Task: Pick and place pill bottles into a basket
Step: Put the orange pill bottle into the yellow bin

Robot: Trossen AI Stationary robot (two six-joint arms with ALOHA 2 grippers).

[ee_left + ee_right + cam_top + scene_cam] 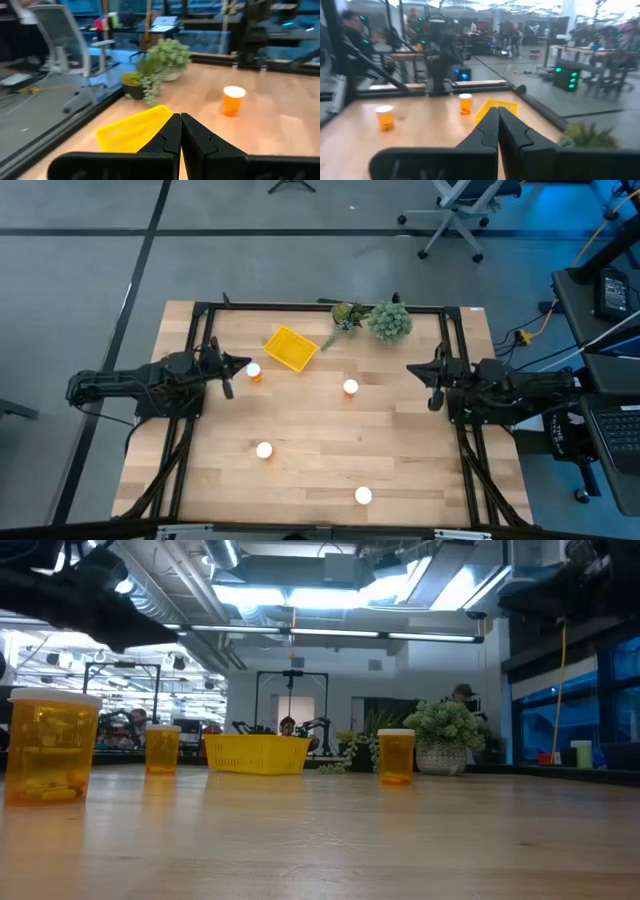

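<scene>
open wood surrounds each of the pill bottles (350, 388); only plants (388, 321) crowd the basket (290, 348).

- We look down on a light wooden table (320, 450) set on a grey floor (90, 270) marked with dark lines.
- At 1 o'clock beyond the table, a white office chair (455, 215) on castors.
- At 3 o'clock, a dark desk with a laptop (612, 435) and cables.
- Two green plants (375, 318) sit at the table's 12 o'clock edge.
- From table height we see bright ceiling strip lights (300, 595), exposed ducts, blue-tinted windows (560, 710) at 3 o'clock, and people (288, 726) far behind.
</scene>
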